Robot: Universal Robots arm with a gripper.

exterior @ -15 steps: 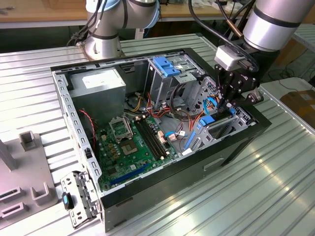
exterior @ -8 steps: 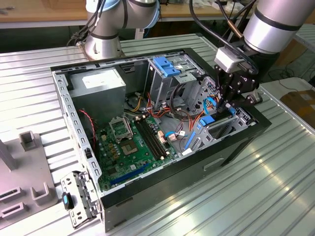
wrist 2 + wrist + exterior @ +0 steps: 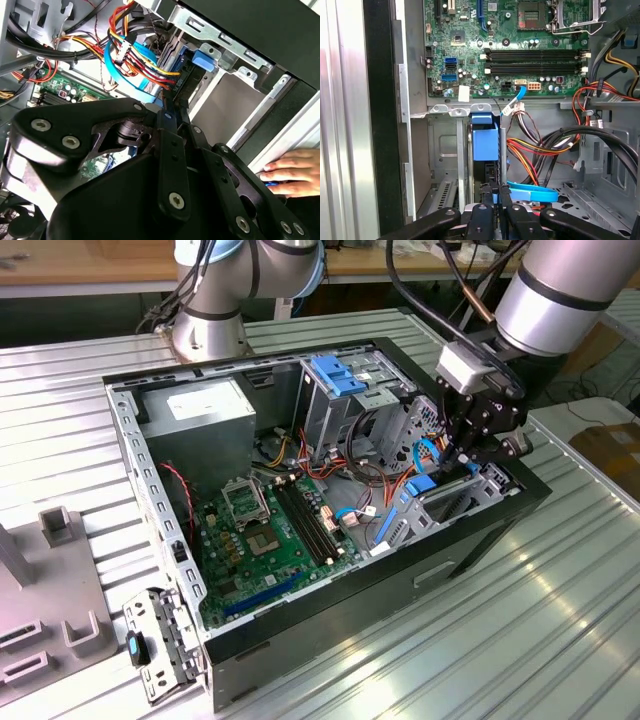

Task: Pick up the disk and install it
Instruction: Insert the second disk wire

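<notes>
Black fingers (image 3: 495, 192) are closed on the edge of the disk (image 3: 485, 142), which stands on edge in its light-blue carrier inside the drive bay at the right of the open computer case (image 3: 300, 625) in the exterior view.

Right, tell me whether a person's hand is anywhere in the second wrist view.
Yes, a hand with its fingers laid flat shows beside the black wall of the computer case.

Arm bent downward, gripper (image 3: 495, 192) fingers pinched together
</notes>
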